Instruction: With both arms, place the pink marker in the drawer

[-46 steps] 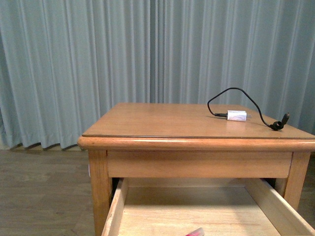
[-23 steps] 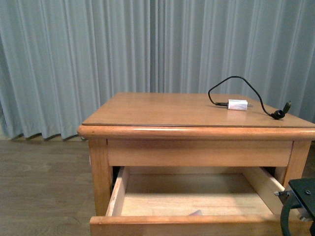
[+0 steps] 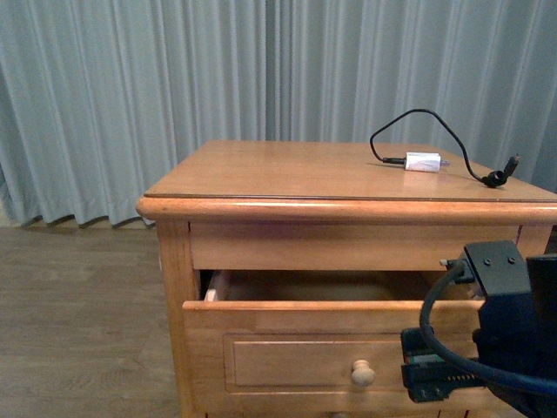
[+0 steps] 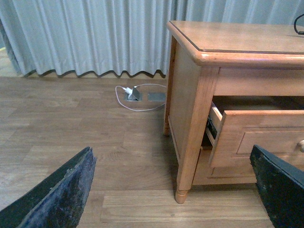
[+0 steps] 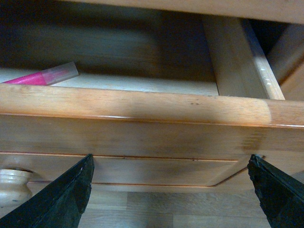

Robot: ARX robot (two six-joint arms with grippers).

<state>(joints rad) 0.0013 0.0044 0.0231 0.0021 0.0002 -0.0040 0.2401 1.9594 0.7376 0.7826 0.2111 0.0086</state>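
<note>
Right gripper (image 5: 170, 164) spread wide and empty at the drawer front; pink marker lies inside.

Locate the pink marker (image 5: 40, 76) flat on the pale floor of the drawer (image 5: 142, 107), just behind its front board. The drawer stands partly open under the desk (image 3: 287, 170), with its knob (image 3: 363, 374) free. The right gripper faces the front board and grips nothing; whether it touches the wood cannot be told. The left gripper (image 4: 171, 156) hangs wide and empty beside the desk's left leg, well apart from the drawer. Judge the placing step complete; closing appears to remain. For that move, set a gripper flat on the front panel near the knob and push squarely, so that the drawer does not bind. Leave the white charger (image 3: 423, 162) on the desk alone.
</note>
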